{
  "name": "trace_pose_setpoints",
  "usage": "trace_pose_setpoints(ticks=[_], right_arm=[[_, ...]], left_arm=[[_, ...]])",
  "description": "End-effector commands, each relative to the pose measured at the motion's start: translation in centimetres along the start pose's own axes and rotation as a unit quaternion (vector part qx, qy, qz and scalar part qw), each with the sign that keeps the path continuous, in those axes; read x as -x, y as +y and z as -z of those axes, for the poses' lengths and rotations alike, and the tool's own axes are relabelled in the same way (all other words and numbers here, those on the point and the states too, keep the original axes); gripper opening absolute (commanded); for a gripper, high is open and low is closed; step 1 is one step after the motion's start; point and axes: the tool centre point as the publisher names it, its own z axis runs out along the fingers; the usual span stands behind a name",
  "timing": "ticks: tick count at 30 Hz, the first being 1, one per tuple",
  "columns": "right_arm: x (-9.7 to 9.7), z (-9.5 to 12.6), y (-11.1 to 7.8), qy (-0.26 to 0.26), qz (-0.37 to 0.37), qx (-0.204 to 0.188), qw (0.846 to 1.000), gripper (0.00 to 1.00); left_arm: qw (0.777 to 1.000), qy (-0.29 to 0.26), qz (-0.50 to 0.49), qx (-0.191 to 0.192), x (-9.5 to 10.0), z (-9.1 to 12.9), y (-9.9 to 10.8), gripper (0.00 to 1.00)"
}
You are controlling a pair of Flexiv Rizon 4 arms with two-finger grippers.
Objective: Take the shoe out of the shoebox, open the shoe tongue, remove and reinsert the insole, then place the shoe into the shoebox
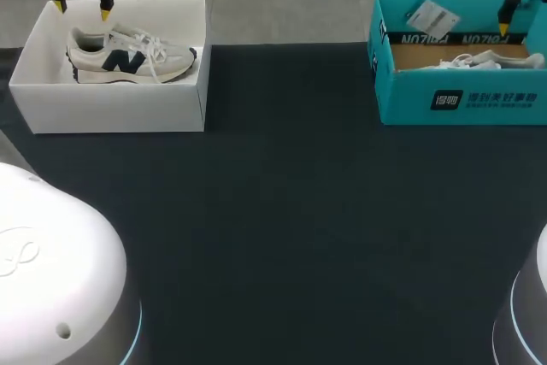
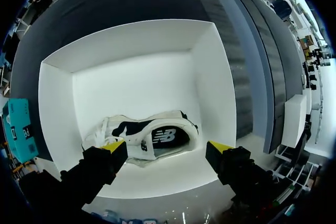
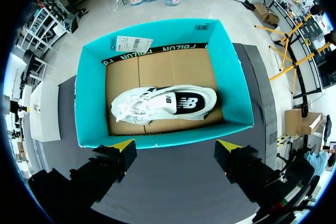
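A cream sneaker (image 1: 128, 55) with a navy side logo stands on its sole in the white shoebox (image 1: 120, 108) at the table's far left. My left gripper (image 1: 81, 10) hangs open above the box's back left corner, over the shoe's heel (image 2: 168, 137), and touches nothing. A white sneaker (image 3: 165, 103) lies in the teal shoebox (image 3: 157, 31) at the far right. Above that box's near wall my right gripper (image 3: 176, 145) stands open and empty; in the head view one of its yellow fingertips (image 1: 503, 30) shows over the box's back right.
A white paper tag (image 3: 134, 43) rests on the teal box's far wall. The dark table (image 1: 291, 211) stretches between and in front of the two boxes. My arms' white bases (image 1: 51, 279) fill the near corners.
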Motion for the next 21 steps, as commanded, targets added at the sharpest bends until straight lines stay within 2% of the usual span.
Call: trace_pose_setpoints(ticks=[1,8,14,17,18,19,21], right_arm=[[0.0,0.0,-0.1,0.001,-0.001,0.001,1.0,1.0],[0.0,0.0,-0.1,0.001,-0.001,0.001,1.0,1.0],[0.0,0.0,-0.1,0.001,-0.001,0.001,1.0,1.0],[0.0,0.0,-0.1,0.001,-0.001,0.001,1.0,1.0],[0.0,0.0,-0.1,0.001,-0.001,0.001,1.0,1.0],[0.0,0.0,-0.1,0.001,-0.001,0.001,1.0,1.0],[0.0,0.0,-0.1,0.001,-0.001,0.001,1.0,1.0]], left_arm=[[1.0,-0.015,0.018,0.017,-0.6,-0.3,0.4,1.0],[0.999,-0.01,0.049,0.004,-3.2,-1.3,2.1,1.0],[0.998,-0.015,0.057,-0.007,-4.2,-2.6,3.1,1.0],[0.998,-0.015,0.062,-0.008,-4.3,-3.1,3.4,0.77],[0.998,-0.016,0.061,-0.009,-4.3,-3.2,3.3,0.58],[0.998,-0.018,0.06,-0.009,-4.3,-3.3,3.3,0.51],[0.998,-0.022,0.057,-0.011,-4.3,-3.7,3.1,0.45]])
